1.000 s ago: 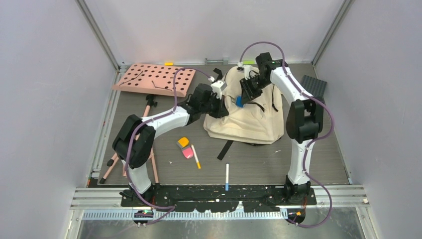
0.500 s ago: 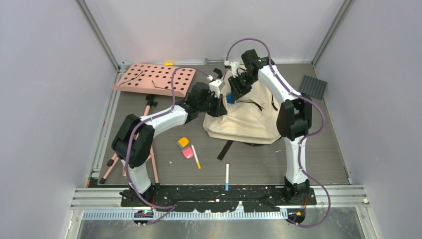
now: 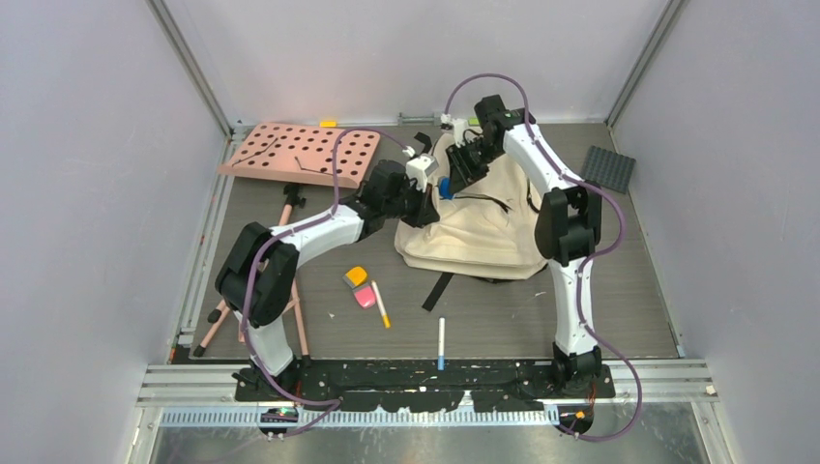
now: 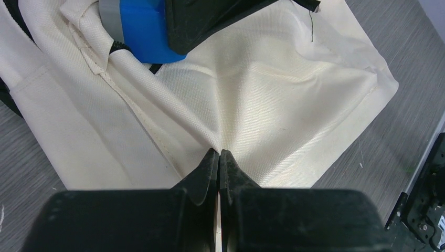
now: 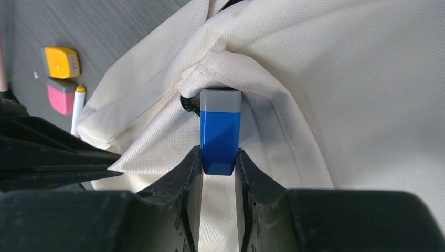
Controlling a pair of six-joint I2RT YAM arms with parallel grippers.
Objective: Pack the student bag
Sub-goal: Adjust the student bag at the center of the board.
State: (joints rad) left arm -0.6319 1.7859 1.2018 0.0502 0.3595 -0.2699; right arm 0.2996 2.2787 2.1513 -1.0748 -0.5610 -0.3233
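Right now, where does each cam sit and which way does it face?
Top external: above and behind the bases, facing down on the table; both arms whole, student bag mid-table.
Left wrist: on the left arm, looking along the left jaws, shut on a pinch of bag cloth; right jaws intrude at the top.
Right wrist: on the right arm, looking along the right jaws, shut on a blue eraser at the bag's opening.
Shared: both wrist views show the bag and the blue eraser.

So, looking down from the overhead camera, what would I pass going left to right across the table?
Pink perforated board → yellow-tipped marker → student bag → dark ribbed mat.
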